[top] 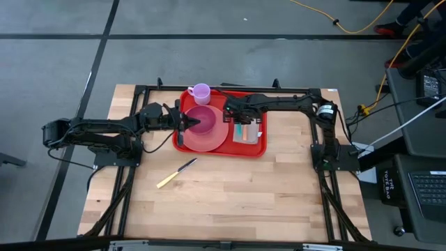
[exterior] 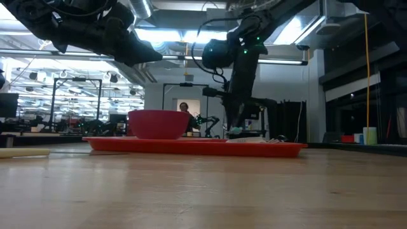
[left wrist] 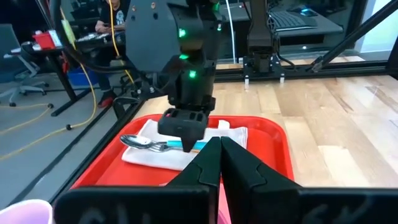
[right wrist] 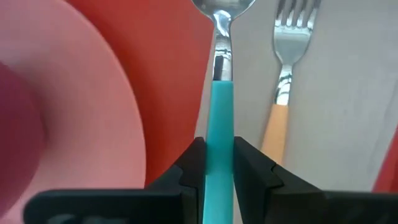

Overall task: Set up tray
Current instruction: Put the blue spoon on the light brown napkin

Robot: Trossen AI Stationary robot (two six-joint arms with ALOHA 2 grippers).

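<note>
Tray (top: 259, 146) is lying upper centre; right gripper (right wrist: 218, 163) is clamping a teal-handled spoon (right wrist: 218, 93); left gripper (left wrist: 219, 163) is hovering closed, empty.

In the right wrist view the spoon's (right wrist: 218, 93) bowl and the fork's (right wrist: 288, 50) tines were cut off by the picture's edge. In the low view the spoon's teal handle showed at the right gripper's fingertips, and the yellow-handled knife (exterior: 24, 152) was cropped at the edge.
</note>
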